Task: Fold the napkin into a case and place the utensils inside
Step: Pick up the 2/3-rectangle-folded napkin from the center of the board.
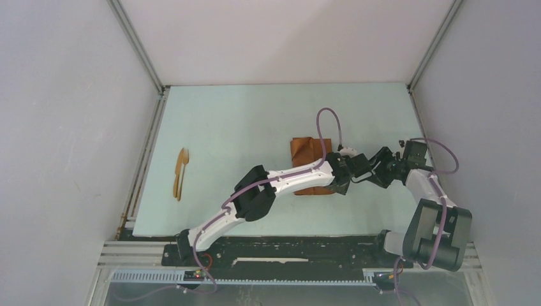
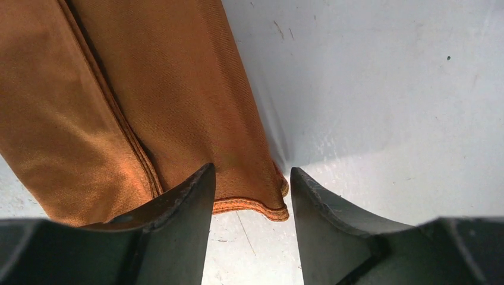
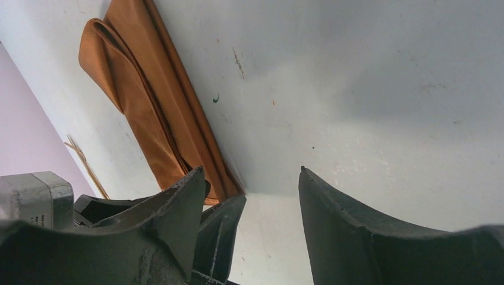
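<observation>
Where the left claw (image 2: 251, 172) is held low over the surface (image 1: 236, 121), its jaws are seen apart, and the stitched near corner of the napkin (image 2: 119, 89) is found just ahead of the gap, unclamped. Just beside it the right claw (image 3: 251, 171) is noted, likewise parted and empty, with bare surface between its jaws. Beyond both, the napkin is observed lying flat right of centre on the surface, already laid over itself in long layers, so that a narrow oblong is presented; a lengthwise fold line is visible. The utensils (image 1: 181, 173) are recorded well apart from it, near the left edge, untouched. The folding step is judged to be in hand and close to completion. For the next move, a firm pinch on the hem corner is judged necessary, all loose layers being taken together, so that the last fold may be carried over without the stack beneath being dragged.
</observation>
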### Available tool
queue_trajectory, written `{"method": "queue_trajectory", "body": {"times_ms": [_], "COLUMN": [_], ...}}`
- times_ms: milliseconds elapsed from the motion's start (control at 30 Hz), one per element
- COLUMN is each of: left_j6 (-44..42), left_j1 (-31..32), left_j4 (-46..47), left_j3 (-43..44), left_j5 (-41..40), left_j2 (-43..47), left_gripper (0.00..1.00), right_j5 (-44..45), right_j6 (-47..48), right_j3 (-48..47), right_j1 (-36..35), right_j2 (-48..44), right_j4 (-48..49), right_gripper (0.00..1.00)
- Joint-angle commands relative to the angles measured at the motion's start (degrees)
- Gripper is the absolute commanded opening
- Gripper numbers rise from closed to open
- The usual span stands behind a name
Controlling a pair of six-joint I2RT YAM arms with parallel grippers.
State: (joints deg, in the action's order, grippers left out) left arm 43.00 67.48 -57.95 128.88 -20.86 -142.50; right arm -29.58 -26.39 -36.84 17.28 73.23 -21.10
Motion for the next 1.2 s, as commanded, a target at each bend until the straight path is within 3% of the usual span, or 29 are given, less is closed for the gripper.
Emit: {"method": "queue_trajectory", "body": {"times_ms": [0, 200, 300, 567, 733, 800, 933, 1000, 1167], "left_j6": [0.3, 0.2, 0.1, -1.1, -1.8, -1.8, -2.4, -1.9, -1.0], "left_j1": [0.2, 0.4, 0.6, 0.6, -0.1, -0.8, -1.7, -2.3, -3.9], "left_j4": [-0.6, -1.0, -1.0, -0.7, 1.4, 4.5, 13.1, 15.5, 21.3], "left_j3": [2.3, 1.9, 0.9, 0.3, -2.2, -6.1, -15.9, -19.8, -29.0], "left_j5": [-2.5, -0.7, 0.5, 1.7, 4.2, 5.8, 10.5, 12.5, 16.7], "left_j2": [-0.5, -0.4, -0.3, -1.4, 0.0, 3.0, 10.7, 13.9, 20.5], "left_gripper": [0.56, 0.65, 0.65, 0.48, 0.29, 0.18, 0.12, 0.01, 0.0], "right_j5": [-0.1, -0.7, -0.8, 0.1, -3.6, -7.1, -14.0, -15.8, -21.3], "right_j6": [0.9, 0.6, 0.6, 0.7, 0.8, 0.0, -2.4, -3.5, -8.9], "right_j3": [0.3, 0.3, 0.3, 0.3, 0.3, 0.6, 2.0, 2.1, 2.8], "right_j1": [-1.0, -1.1, -1.3, -3.0, -3.3, -2.6, -1.7, -2.0, -4.5], "right_j2": [-1.7, -0.4, -0.4, -0.2, 1.7, 3.4, 6.6, 7.9, 12.9], "right_j4": [1.4, 2.1, 2.2, 2.2, 3.2, 4.9, 10.5, 12.8, 22.8], "right_gripper": [0.67, 0.67, 0.67, 0.68, 0.74, 0.77, 0.82, 0.84, 0.89]}}
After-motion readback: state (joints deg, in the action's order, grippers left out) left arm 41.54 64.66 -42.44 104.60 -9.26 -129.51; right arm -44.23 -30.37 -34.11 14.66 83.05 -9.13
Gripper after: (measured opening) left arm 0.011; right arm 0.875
